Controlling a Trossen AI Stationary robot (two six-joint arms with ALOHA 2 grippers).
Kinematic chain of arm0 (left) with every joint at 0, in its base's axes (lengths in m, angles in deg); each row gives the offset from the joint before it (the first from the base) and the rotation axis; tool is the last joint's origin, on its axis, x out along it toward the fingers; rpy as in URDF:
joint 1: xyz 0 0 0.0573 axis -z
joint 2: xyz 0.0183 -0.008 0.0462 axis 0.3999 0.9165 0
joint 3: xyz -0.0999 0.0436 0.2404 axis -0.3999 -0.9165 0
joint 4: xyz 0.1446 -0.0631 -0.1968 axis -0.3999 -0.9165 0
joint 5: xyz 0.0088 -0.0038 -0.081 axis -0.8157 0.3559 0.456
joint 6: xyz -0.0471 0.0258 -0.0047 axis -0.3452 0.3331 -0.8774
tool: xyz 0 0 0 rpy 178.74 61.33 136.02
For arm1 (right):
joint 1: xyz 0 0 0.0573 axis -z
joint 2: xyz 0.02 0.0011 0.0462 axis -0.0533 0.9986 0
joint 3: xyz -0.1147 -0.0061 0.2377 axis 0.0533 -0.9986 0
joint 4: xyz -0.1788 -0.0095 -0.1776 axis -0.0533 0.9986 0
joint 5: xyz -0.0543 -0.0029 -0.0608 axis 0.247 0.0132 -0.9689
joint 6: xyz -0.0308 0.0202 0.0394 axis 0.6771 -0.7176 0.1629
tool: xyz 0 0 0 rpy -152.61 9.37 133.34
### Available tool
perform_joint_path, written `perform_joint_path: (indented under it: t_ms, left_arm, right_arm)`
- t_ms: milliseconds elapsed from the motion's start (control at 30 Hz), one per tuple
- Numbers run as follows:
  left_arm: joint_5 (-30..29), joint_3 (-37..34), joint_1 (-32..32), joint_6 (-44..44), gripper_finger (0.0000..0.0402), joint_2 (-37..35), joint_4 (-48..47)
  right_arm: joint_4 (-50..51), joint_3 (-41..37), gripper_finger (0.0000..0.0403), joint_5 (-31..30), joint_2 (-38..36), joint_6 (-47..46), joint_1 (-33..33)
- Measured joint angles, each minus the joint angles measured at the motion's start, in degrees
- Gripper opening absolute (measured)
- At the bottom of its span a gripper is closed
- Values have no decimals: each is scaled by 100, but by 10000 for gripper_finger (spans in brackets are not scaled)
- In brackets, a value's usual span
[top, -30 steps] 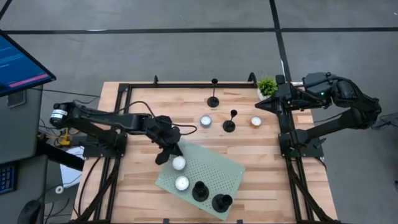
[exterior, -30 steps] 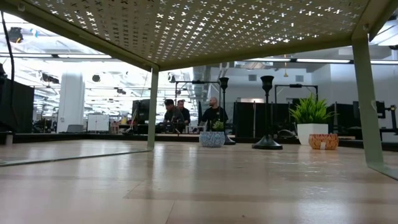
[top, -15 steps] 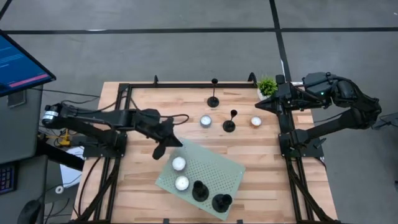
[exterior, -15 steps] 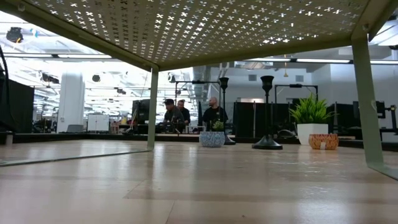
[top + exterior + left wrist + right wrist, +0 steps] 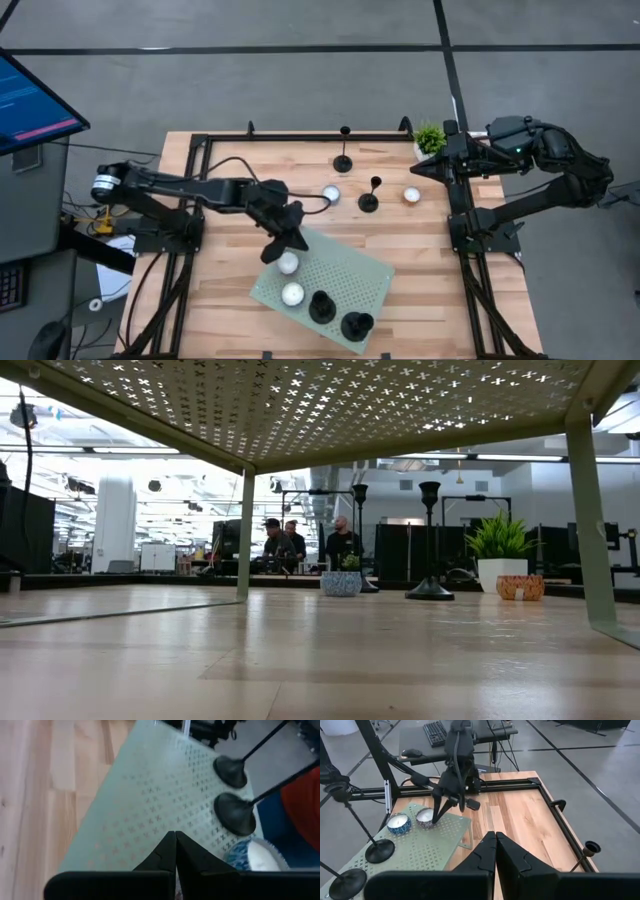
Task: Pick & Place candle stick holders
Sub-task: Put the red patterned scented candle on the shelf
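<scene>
High view: two candle stick holders are seen standing on the perforated green tray beside two tealights. Over the tray's far corner the left pincer is held clenched, empty. Two more holders stand farther on the table. The right pincer, clenched, is parked by the potted plant.

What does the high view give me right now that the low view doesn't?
Only the high view shows the shut left gripper over the green perforated tray's corner beside a tealight, the right gripper shut and parked at the table's far right edge, and two candle stick holders on the tray.

Only the low view shows the tray's underside and people in the room behind.

Both show two holders standing on the table and the potted plant.
</scene>
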Motion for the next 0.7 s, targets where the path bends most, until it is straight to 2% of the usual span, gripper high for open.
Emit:
perform_joint_path:
  t_ms: [267,467,700]
  left_arm:
    - [32,68,17,-2,2,156,-294]
    - [319,68,17,-57,2,156,-378]
    - [326,68,15,-60,2,47,-884]
  right_arm:
    - [35,0,1,0,0,22,0]
    - [137,0,0,-1,0,27,0]
    - [174,0,0,0,0,25,0]
